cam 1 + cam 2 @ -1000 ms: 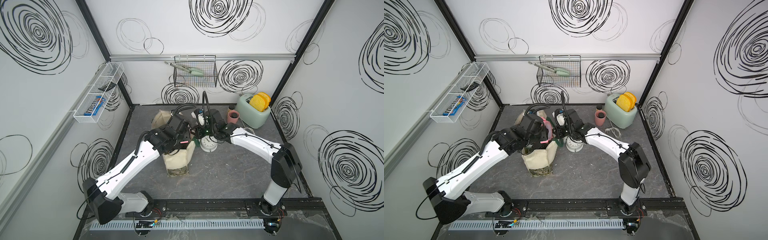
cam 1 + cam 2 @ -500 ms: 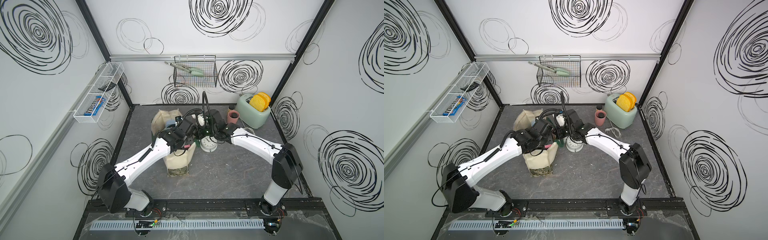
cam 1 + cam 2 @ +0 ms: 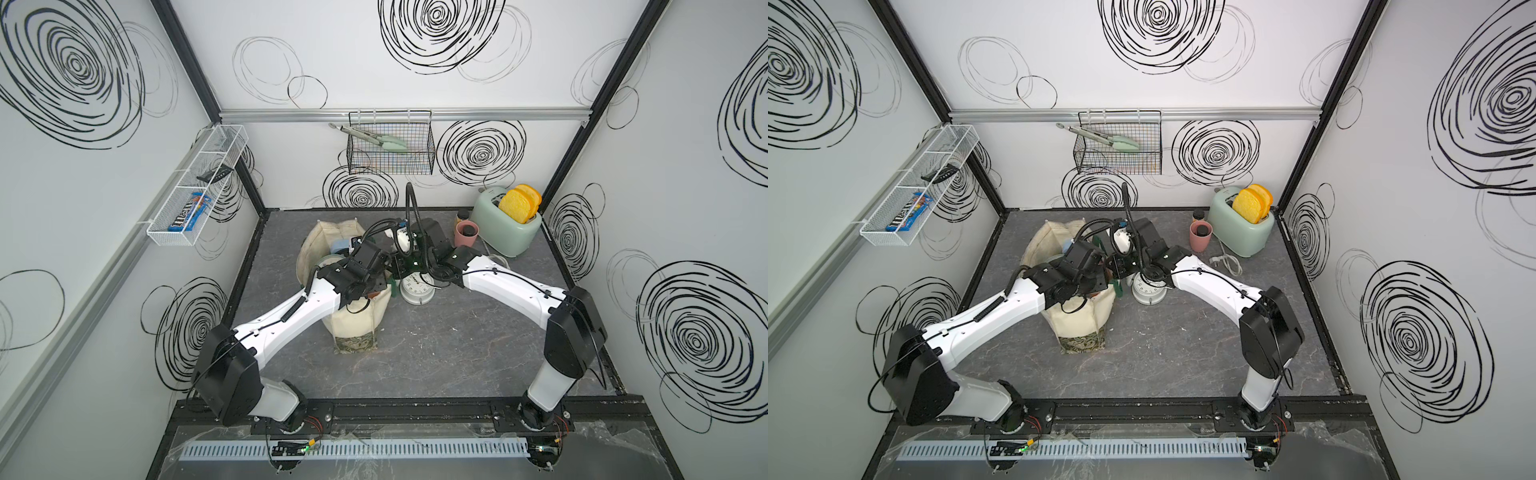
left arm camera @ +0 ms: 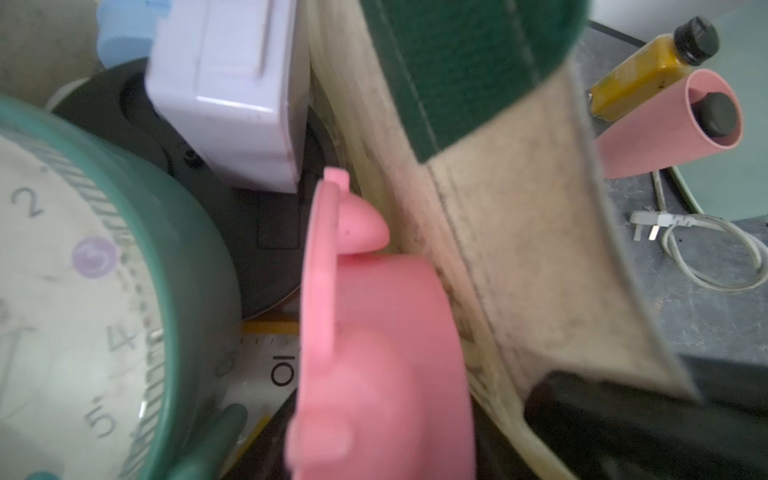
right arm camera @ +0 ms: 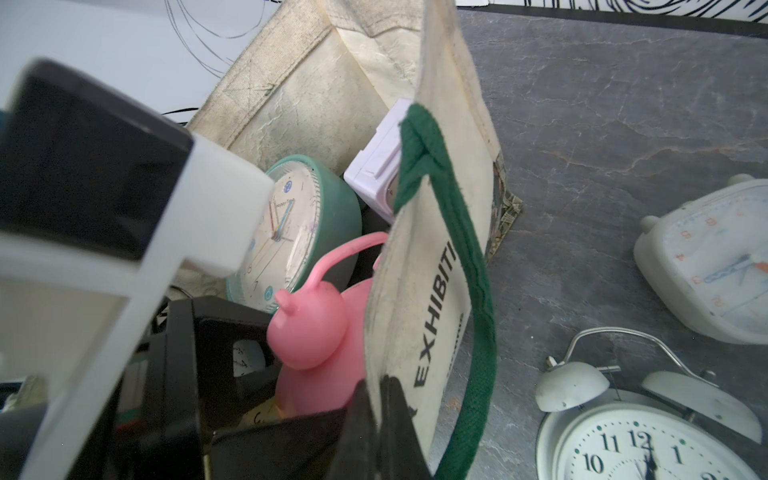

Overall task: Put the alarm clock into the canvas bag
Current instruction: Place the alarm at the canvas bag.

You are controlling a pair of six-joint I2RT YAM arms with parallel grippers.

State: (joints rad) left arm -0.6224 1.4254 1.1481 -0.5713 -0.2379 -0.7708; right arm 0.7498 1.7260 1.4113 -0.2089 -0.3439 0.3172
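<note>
While canvas bag [image 5: 419, 199] wall is pinched by closed right gripper [image 5: 376, 409], pink alarm clock [image 5: 309, 332] is lodged inside; left gripper [image 3: 376, 286] hold cannot be told; release judged next.

Your top views are bright and evenly lit, shadows faint, walls bowed at the edges. Your left wrist view is soft; the canvas bag [image 4: 519, 249] is blurred up close. Right wrist sharper.

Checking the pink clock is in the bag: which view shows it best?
Right wrist view: the pink alarm clock sits clearly inside the canvas bag, bell and handle visible. Left wrist view: a blurred close-up. In both top views the left arm hides most of it.
</note>
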